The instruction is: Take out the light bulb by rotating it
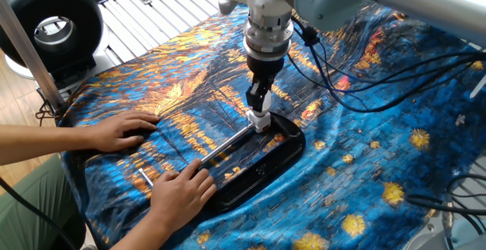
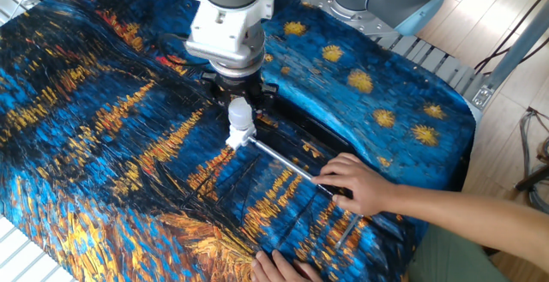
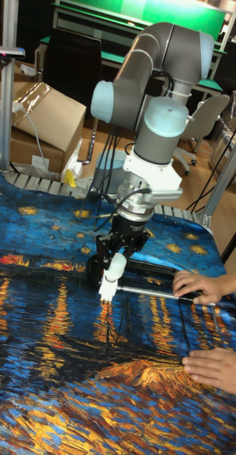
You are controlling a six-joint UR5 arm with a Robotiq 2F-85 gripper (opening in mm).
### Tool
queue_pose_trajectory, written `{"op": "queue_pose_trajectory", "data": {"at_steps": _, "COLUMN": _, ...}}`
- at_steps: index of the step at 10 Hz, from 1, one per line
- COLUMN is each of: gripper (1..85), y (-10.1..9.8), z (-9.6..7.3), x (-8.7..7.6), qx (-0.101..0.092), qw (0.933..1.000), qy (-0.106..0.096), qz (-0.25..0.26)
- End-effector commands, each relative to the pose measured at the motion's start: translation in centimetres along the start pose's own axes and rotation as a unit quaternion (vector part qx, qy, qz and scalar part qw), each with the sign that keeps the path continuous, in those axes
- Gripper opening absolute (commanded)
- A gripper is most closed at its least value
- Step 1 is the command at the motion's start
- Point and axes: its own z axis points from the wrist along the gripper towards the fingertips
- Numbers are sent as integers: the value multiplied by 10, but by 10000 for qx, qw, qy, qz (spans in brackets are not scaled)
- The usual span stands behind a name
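The light bulb [image 2: 239,113] is small and white and stands upright in a white socket [image 2: 238,135] at the end of a metal rod [image 2: 287,164]. My gripper [image 2: 240,104] comes straight down from above and is shut on the light bulb's globe. In the tall fixed view the light bulb [image 3: 116,267] shows between the dark fingers [image 3: 102,250], with the socket [image 3: 106,291] just under it. From the first fixed view the gripper [image 1: 259,102] hides most of the bulb, and the socket [image 1: 261,121] peeks out below. A person's hand [image 2: 356,183] presses the rod down.
The rod lies over a black tray [image 1: 282,157] on a blue and orange painted cloth [image 1: 190,83]. A second hand [image 1: 120,132] rests flat on the cloth at the left. Cables [image 1: 364,90] hang from the arm to the right. A black ring-shaped device [image 1: 49,26] stands at the far left.
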Motion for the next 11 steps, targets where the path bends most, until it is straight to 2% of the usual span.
{"op": "queue_pose_trajectory", "data": {"at_steps": 1, "gripper": 83, "y": -11, "z": 2, "x": -2, "qx": 183, "qw": 9929, "qy": -96, "qz": -1171}}
{"op": "queue_pose_trajectory", "data": {"at_steps": 4, "gripper": 83, "y": -23, "z": 1, "x": -3, "qx": 414, "qw": 9797, "qy": -55, "qz": -1962}}
{"op": "queue_pose_trajectory", "data": {"at_steps": 6, "gripper": 53, "y": -29, "z": -4, "x": -6, "qx": 632, "qw": 9724, "qy": 33, "qz": -2246}}
{"op": "queue_pose_trajectory", "data": {"at_steps": 7, "gripper": 10, "y": -16, "z": -6, "x": -17, "qx": 591, "qw": 9750, "qy": -153, "qz": -2135}}
{"op": "queue_pose_trajectory", "data": {"at_steps": 8, "gripper": 10, "y": -17, "z": -6, "x": -26, "qx": 704, "qw": 9685, "qy": -233, "qz": -2377}}
{"op": "queue_pose_trajectory", "data": {"at_steps": 9, "gripper": 27, "y": -17, "z": -5, "x": -29, "qx": 695, "qw": 9636, "qy": -277, "qz": -2566}}
{"op": "queue_pose_trajectory", "data": {"at_steps": 10, "gripper": 247, "y": -21, "z": -3, "x": -24, "qx": 712, "qw": 9517, "qy": -156, "qz": -2982}}
{"op": "queue_pose_trajectory", "data": {"at_steps": 11, "gripper": 567, "y": -45, "z": -4, "x": -14, "qx": 977, "qw": 9316, "qy": 216, "qz": -3494}}
